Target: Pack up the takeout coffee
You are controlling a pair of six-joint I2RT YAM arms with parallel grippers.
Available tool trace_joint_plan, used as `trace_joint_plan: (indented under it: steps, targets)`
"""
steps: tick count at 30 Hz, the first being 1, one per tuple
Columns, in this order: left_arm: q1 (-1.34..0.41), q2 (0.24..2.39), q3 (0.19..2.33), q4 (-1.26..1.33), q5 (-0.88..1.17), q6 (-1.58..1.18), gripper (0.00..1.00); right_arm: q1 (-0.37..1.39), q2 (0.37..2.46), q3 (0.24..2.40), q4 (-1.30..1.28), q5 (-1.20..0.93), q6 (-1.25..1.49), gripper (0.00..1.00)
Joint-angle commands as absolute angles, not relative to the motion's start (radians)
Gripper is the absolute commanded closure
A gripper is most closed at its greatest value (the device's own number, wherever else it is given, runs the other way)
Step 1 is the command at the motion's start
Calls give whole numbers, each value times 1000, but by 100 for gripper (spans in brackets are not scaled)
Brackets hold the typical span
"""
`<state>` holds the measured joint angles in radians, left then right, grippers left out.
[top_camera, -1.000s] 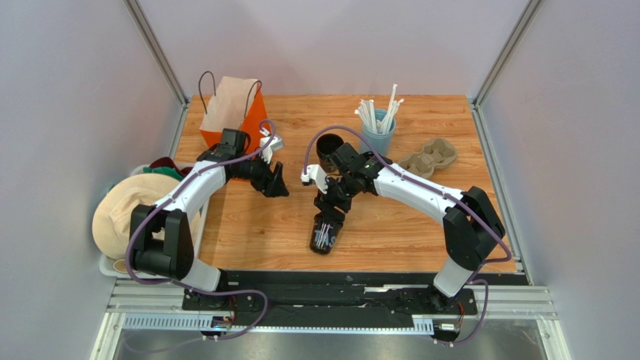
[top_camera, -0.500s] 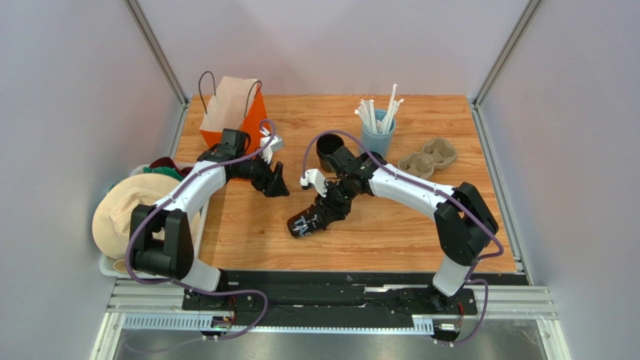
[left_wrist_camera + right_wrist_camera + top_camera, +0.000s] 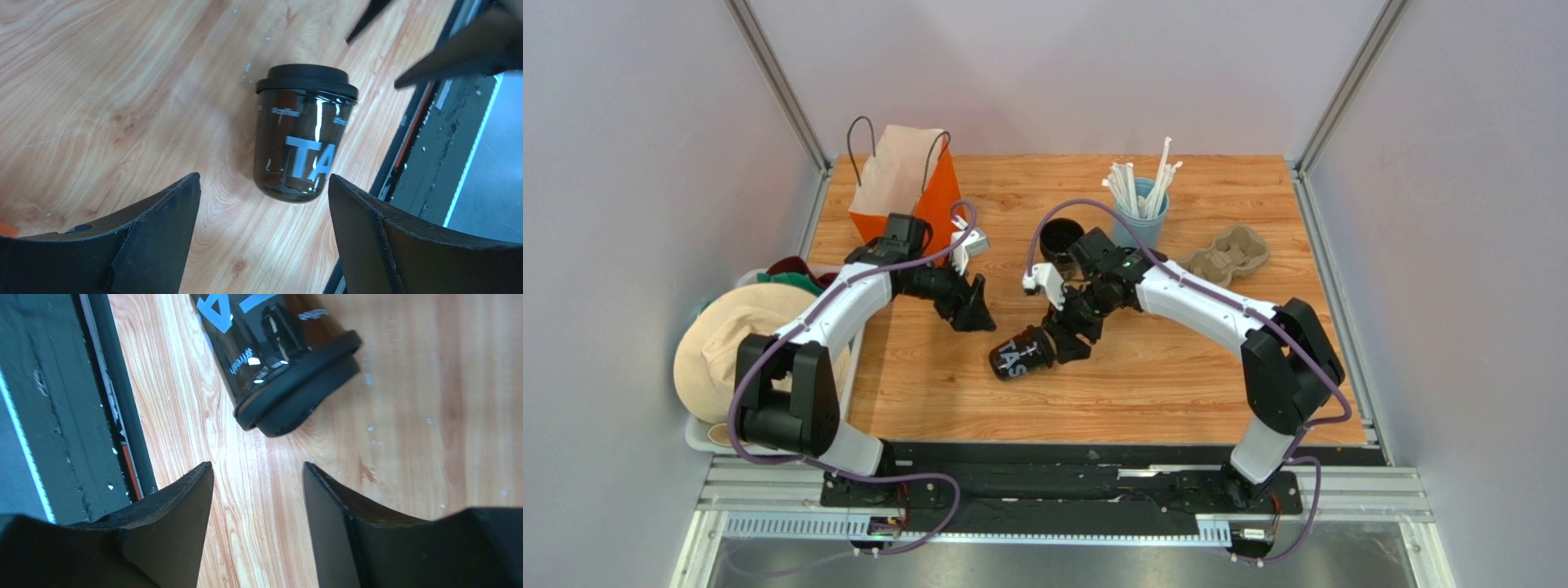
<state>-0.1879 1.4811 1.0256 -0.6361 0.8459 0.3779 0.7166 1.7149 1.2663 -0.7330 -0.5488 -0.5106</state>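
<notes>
The takeout coffee [image 3: 1022, 355] is a dark cup with pale lettering and a black lid. It lies on its side on the wood table [image 3: 1161, 380], lid toward the back right. My right gripper [image 3: 1071, 339] is open and empty just behind it. In the right wrist view the lidded end [image 3: 299, 386] lies just beyond the open gripper [image 3: 258, 467]. My left gripper [image 3: 978, 314] is open and empty, a little to the cup's upper left. In the left wrist view the cup [image 3: 305, 141] lies ahead of the open gripper [image 3: 263, 179].
A second dark cup [image 3: 1059, 238], open-topped, stands behind the right gripper. The orange paper bag [image 3: 913, 194] stands at the back left. The pale blue cup of straws [image 3: 1140, 218] and cardboard cup tray [image 3: 1225, 255] are at the back right. A bin with a hat [image 3: 725, 343] sits off the table's left.
The right gripper carried the cup left from the front centre, laid it on its side and let go. It now sits open just behind it. The left gripper barely moved.
</notes>
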Motion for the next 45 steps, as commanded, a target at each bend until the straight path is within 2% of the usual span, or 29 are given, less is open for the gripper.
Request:
trace_joint_plan:
  steps: [1, 13, 23, 26, 37, 45]
  targets:
    - [-187, 1463, 1026, -678, 937, 498, 13, 635, 1687, 1350, -733, -676, -456, 37]
    - [-302, 1549, 1016, -643, 747, 505, 11, 557, 1953, 1509, -744, -969, -249, 33]
    - [-330, 1546, 977, -604, 634, 488, 8, 549, 1985, 1490, -673, -976, -184, 31]
    - [-344, 1536, 966, -627, 641, 508, 1, 549, 1988, 1486, -664, -977, -173, 30]
    - [-422, 1558, 979, -669, 696, 534, 1, 555, 1997, 1468, -640, -979, -140, 30]
    - [-460, 1624, 982, -652, 696, 531, 1, 574, 2005, 1450, -641, -974, -126, 34]
